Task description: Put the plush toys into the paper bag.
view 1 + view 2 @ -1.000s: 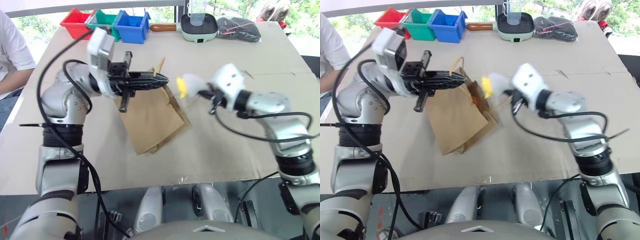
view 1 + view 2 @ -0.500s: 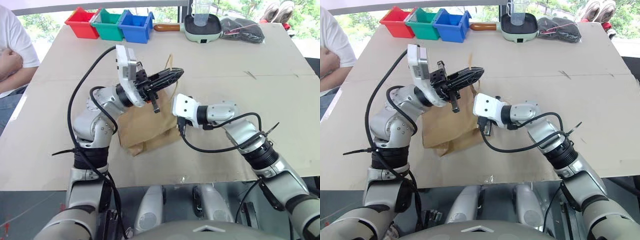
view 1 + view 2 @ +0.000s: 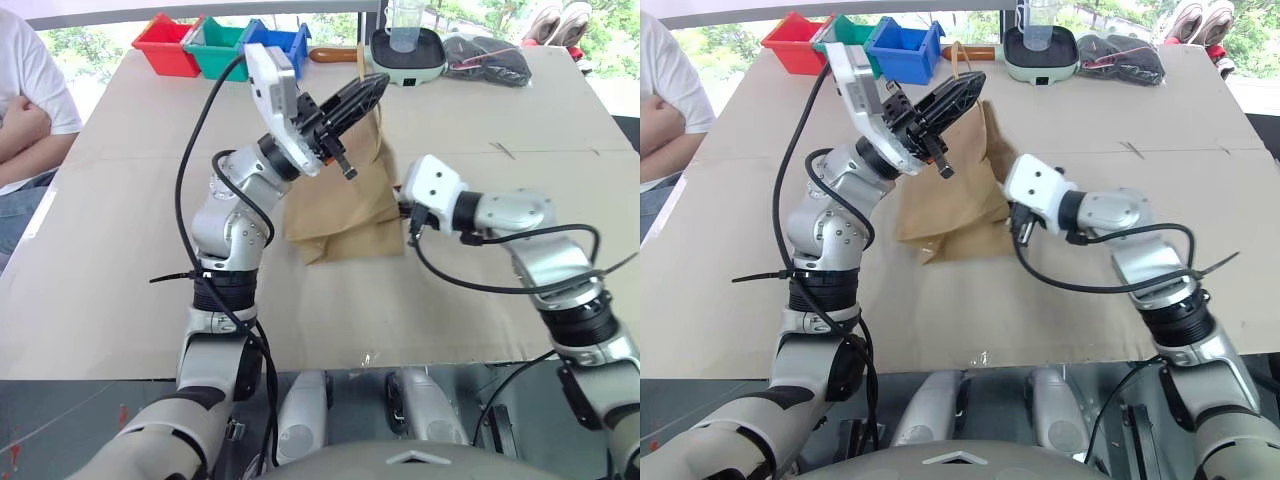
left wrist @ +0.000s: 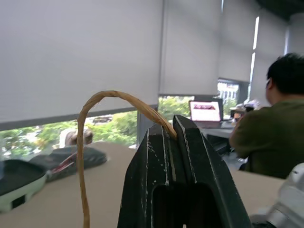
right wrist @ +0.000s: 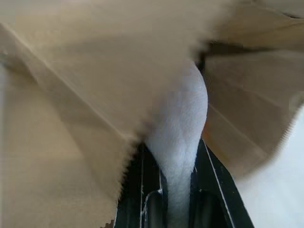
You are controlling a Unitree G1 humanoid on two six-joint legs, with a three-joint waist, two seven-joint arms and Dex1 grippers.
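Observation:
The brown paper bag (image 3: 345,210) rests on the table with its top pulled up. My left gripper (image 4: 170,130) is raised above it, shut on one tan loop handle (image 4: 95,102); the head views show the same grip (image 3: 362,92). My right gripper (image 5: 171,145) is shut on a white plush toy (image 5: 179,123) and points into the bag's mouth, with brown paper on both sides of the toy. From the head, the right wrist (image 3: 432,185) sits against the bag's right edge, and the fingers and toy are hidden by the bag.
Red (image 3: 167,45), green (image 3: 220,50) and blue (image 3: 292,40) bins stand at the back left. A pale green pan (image 3: 405,55) and a black item (image 3: 485,58) sit at the back. A person (image 3: 25,100) is at the table's left side.
My left gripper has lifted the handle up and to the right, raising the bag's top. My right gripper carried the white toy from beside the bag into its mouth.

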